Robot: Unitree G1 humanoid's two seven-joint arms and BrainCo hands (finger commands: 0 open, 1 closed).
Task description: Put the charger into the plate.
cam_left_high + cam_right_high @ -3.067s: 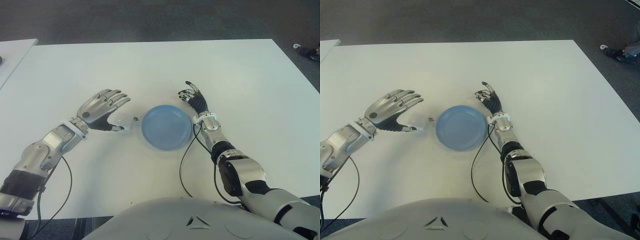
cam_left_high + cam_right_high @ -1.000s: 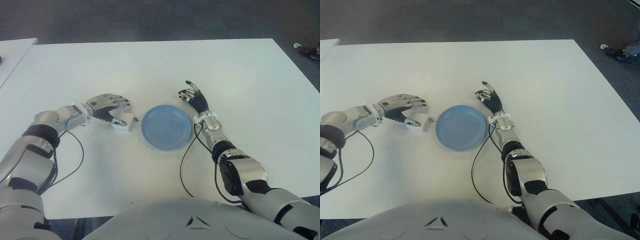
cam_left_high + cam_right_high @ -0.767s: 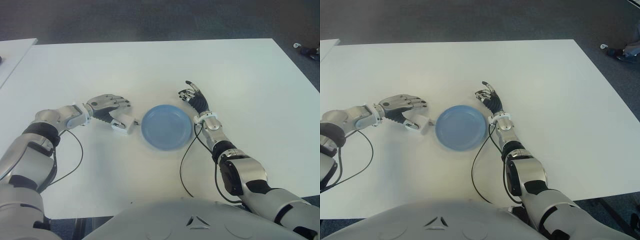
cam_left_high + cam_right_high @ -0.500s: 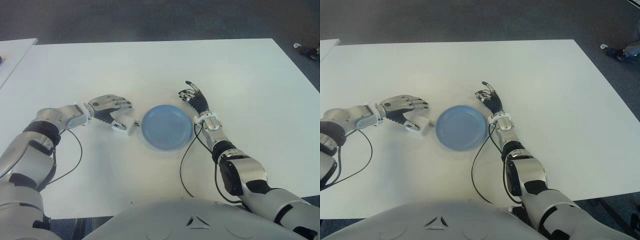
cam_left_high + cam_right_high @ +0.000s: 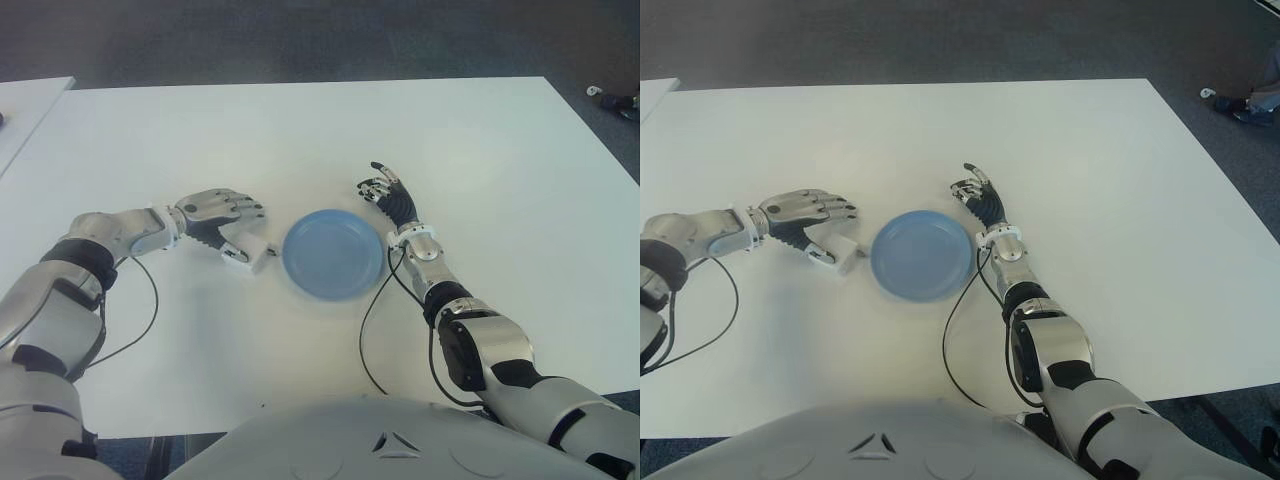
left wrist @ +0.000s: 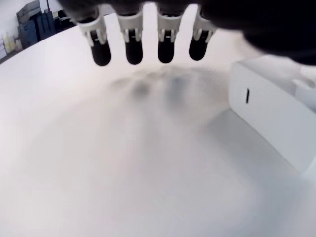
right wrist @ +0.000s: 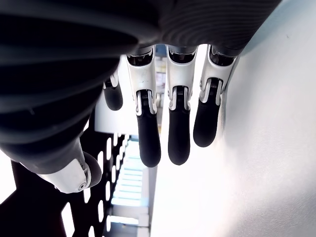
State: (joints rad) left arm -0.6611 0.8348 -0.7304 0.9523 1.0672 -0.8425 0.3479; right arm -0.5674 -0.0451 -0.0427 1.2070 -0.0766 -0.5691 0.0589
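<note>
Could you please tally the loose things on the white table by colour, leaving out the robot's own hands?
White: 1, the charger, beside the left hand, which is open, left of the plate.
Blue: 1, the empty plate, left of the idle right hand.
Total: 2.
</note>
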